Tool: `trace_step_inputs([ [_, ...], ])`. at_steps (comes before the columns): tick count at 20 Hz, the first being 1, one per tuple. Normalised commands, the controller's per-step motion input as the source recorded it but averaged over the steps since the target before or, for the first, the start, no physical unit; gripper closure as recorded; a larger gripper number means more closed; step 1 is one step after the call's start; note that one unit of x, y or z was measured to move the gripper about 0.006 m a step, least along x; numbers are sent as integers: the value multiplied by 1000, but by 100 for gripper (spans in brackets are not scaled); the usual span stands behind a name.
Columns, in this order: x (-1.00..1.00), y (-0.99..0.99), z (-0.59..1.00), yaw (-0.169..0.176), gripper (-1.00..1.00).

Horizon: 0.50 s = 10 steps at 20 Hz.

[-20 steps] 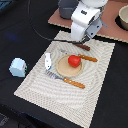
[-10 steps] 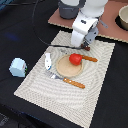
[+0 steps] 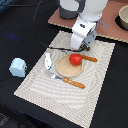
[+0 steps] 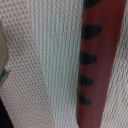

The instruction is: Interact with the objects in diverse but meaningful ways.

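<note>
A red tomato (image 3: 75, 59) rests on the round tan plate (image 3: 64, 69) in the middle of the woven mat. Just behind the plate, my gripper (image 3: 82, 47) hangs low over the mat; its fingers are wide open. The wrist view shows no fingers, only a brown sausage (image 4: 100, 60) with dark grill marks lying close below on the mat. A small white bottle-like piece (image 3: 48, 61) lies at the plate's left in the exterior view. The pale blue-white cup (image 3: 18, 67) stands off the mat, further left. A saucepan is in view.
An orange-handled utensil (image 3: 73, 82) lies along the plate's near side, and another orange piece (image 3: 90, 59) lies to the right of the tomato. A brown board (image 3: 107, 24) with a bowl (image 3: 123, 17) sits at the back right. A dark cable (image 3: 59, 48) crosses the mat's far left.
The arm has come down a little toward the mat behind the plate. The tomato, bottle-like piece and cup have not moved.
</note>
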Motion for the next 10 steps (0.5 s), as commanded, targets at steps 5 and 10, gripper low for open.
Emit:
trace_step_inputs([
  [5,-161,182,-151,0,100],
  [10,-134,160,-159,0,100],
])
